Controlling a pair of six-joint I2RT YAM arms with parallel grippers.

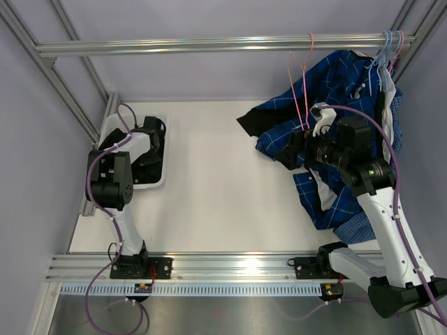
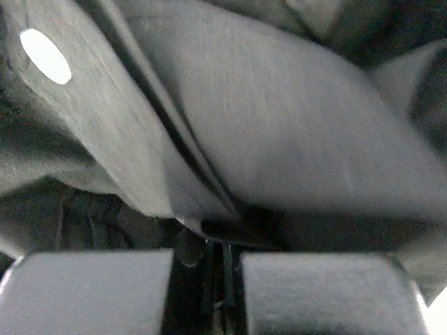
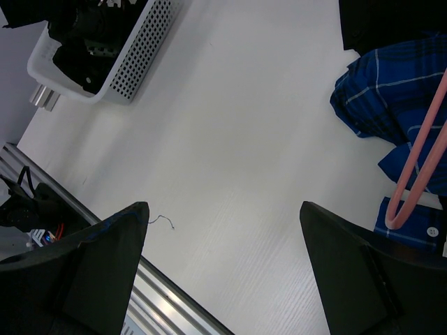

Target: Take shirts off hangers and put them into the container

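Note:
My left gripper (image 2: 223, 248) is down inside the white lattice container (image 1: 166, 167) at the left, shut on a fold of a black shirt (image 2: 279, 118) that fills its wrist view; a white button (image 2: 45, 56) shows. On the right, a blue plaid shirt (image 1: 335, 91) droops from the rail onto the table, with a pink hanger (image 1: 305, 84) in front of it. My right gripper (image 1: 290, 150) is beside that shirt, open and holding nothing (image 3: 223, 206). In the right wrist view the pink hanger (image 3: 419, 167) and plaid cloth (image 3: 391, 91) lie just right of the fingers.
Light blue hangers (image 1: 391, 42) hook on the overhead rail (image 1: 209, 46) at the far right. A dark piece of cloth (image 1: 250, 123) pokes out left of the plaid shirt. White tabletop (image 1: 223, 181) lies between the two arms. An aluminium rail (image 1: 230, 264) runs along the near edge.

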